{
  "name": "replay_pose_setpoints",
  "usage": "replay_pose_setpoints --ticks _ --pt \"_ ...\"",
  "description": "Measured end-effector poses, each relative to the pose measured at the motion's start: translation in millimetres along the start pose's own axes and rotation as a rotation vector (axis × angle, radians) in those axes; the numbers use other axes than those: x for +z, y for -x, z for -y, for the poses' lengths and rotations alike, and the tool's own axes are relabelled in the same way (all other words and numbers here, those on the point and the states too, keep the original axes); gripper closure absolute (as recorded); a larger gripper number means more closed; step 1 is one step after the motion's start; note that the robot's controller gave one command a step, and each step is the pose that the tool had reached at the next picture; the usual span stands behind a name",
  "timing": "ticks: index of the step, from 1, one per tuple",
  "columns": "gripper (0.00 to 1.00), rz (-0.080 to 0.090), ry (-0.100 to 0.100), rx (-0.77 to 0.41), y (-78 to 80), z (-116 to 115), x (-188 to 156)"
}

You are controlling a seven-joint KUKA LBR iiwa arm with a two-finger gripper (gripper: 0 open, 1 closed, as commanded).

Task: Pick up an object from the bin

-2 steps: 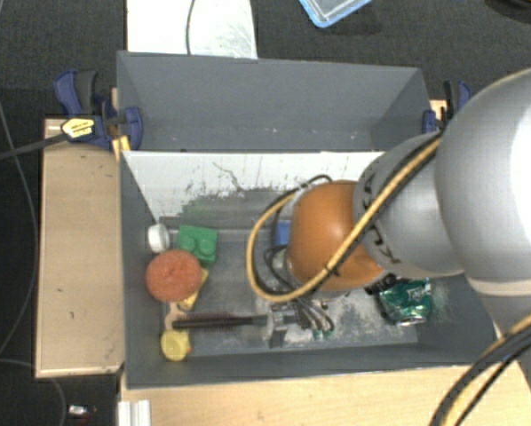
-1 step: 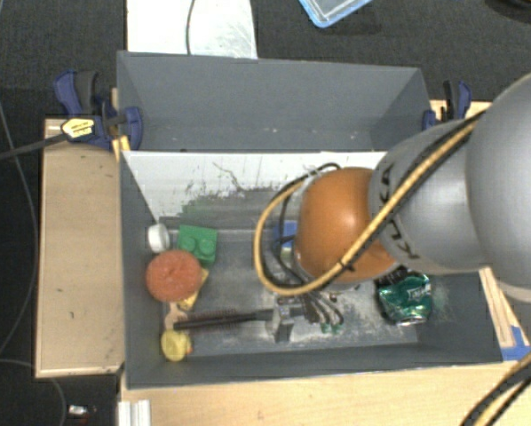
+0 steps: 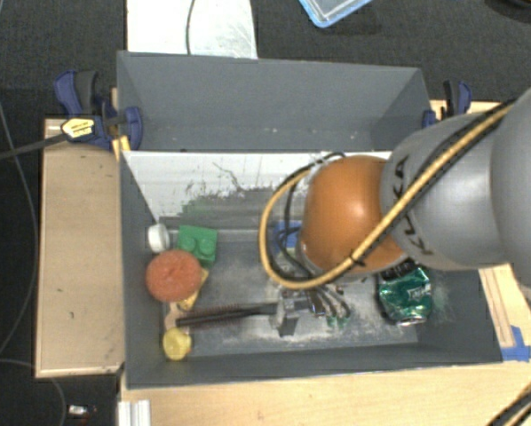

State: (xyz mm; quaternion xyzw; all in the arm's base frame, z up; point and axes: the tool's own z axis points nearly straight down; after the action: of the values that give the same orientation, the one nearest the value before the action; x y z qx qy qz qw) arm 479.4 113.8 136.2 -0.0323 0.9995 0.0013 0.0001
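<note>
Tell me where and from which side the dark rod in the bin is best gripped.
Nowhere: the dark rod is not an object to grip. It is the gripper's own pair of long fingers, and its left end is crowded by the orange ball and a yellow piece.

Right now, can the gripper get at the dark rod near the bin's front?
No: the dark rod is the gripper's own pair of fingers; the orange ball and yellow piece crowd only its left end.
</note>
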Motion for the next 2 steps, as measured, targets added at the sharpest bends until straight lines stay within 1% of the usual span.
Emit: replay_pose_setpoints --ticks 1,2 --pt "1.00 0.003 0.000 -0.004 0.3 -0.5 -7.4" --pt "1.00 0.005 0.000 -0.259 7.4 -24.6 33.5"
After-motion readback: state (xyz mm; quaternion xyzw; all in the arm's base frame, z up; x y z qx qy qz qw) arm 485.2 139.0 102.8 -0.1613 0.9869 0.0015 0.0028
